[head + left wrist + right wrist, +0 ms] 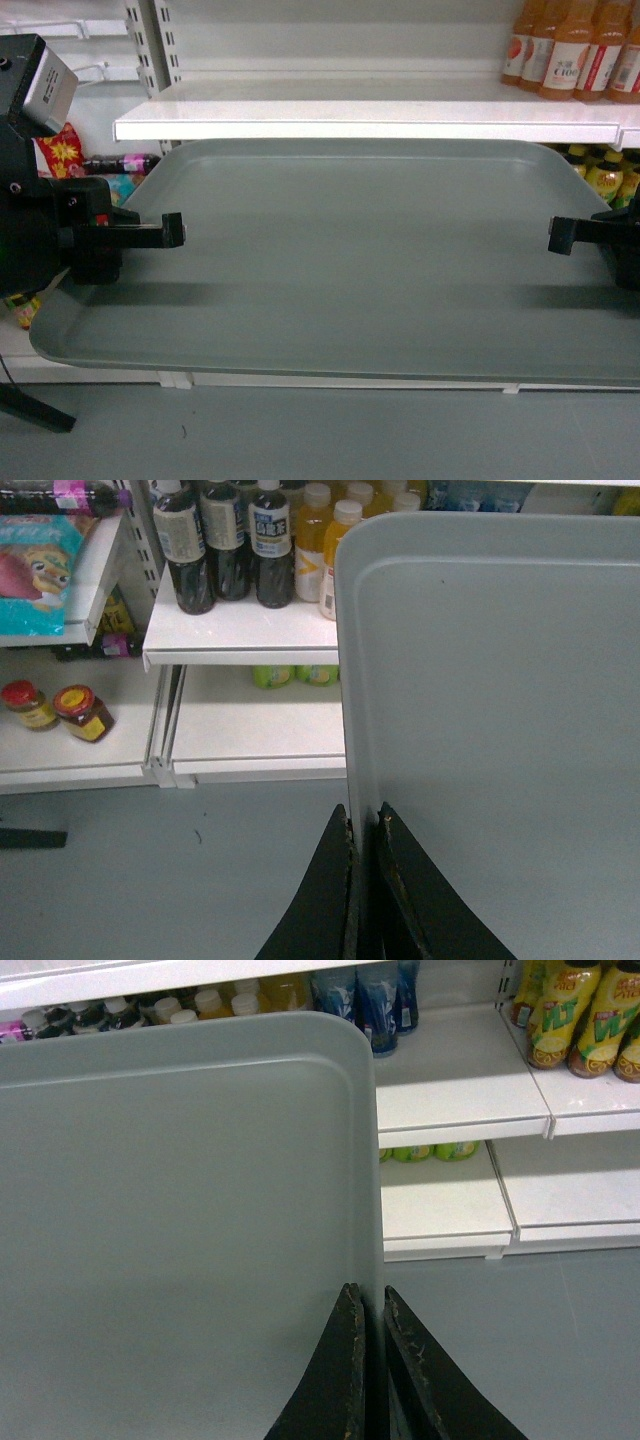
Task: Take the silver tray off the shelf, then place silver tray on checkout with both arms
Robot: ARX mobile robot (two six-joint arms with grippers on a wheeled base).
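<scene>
"C100" is printed on an orange bottle (566,55) in the head view; other labels are too blurred to be read.

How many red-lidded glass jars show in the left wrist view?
2. Both sit side by side on the low white shelf board at far left: one small red-lidded jar at the frame edge, a second red-lidded jar just right of it. More may lie out of frame.

White store shelving (250,630) stocked with dark and orange drink bottles (230,545), jars (80,712) lower left, above grey floor (150,870).
</scene>
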